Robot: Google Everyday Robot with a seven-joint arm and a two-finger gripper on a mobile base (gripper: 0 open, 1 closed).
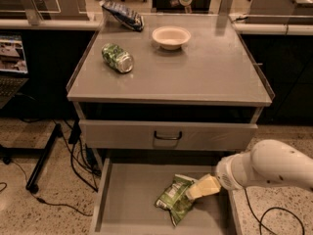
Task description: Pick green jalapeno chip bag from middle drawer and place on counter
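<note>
The green jalapeno chip bag (174,199) lies crumpled on the flat bottom of the pulled-out middle drawer (129,195), right of its middle. My gripper (200,187), cream-coloured on a white arm coming in from the right, is low inside the drawer and touches the bag's right edge. The grey counter (205,75) is the cabinet's top, above the drawer.
On the counter lie a green drink can (117,58) on its side, a cream bowl (171,36) and a dark blue chip bag (123,15). A closed drawer front with a dark loop handle (167,135) sits above the open drawer. Cables trail on the floor at left.
</note>
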